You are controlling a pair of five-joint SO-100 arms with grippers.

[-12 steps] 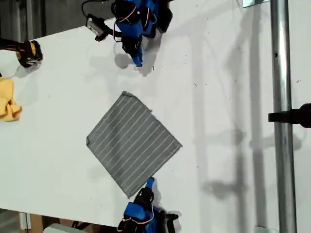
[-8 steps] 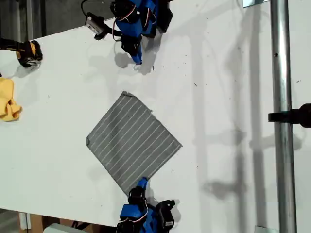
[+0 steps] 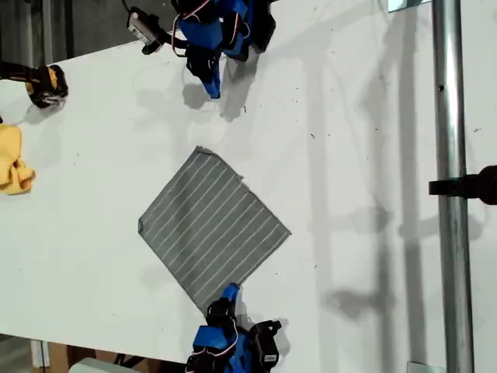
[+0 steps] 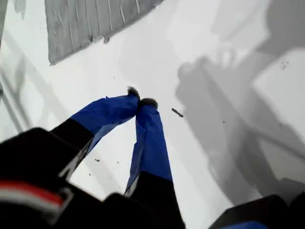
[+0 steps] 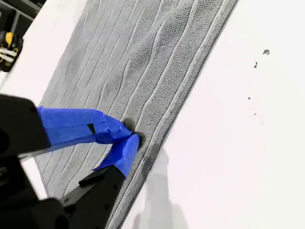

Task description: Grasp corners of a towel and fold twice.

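White table (image 3: 373, 116), and your towel (image 3: 211, 231) lies flat and unfolded mid-table like a diamond, so both folds are left: your second hand (image 5: 133, 137) is pinched closed at its near edge, your first hand (image 4: 141, 101) closed on nothing, well off it.

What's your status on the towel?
My first gripper shut, off the cloth. My second gripper shut at the towel edge. Nothing blocking.
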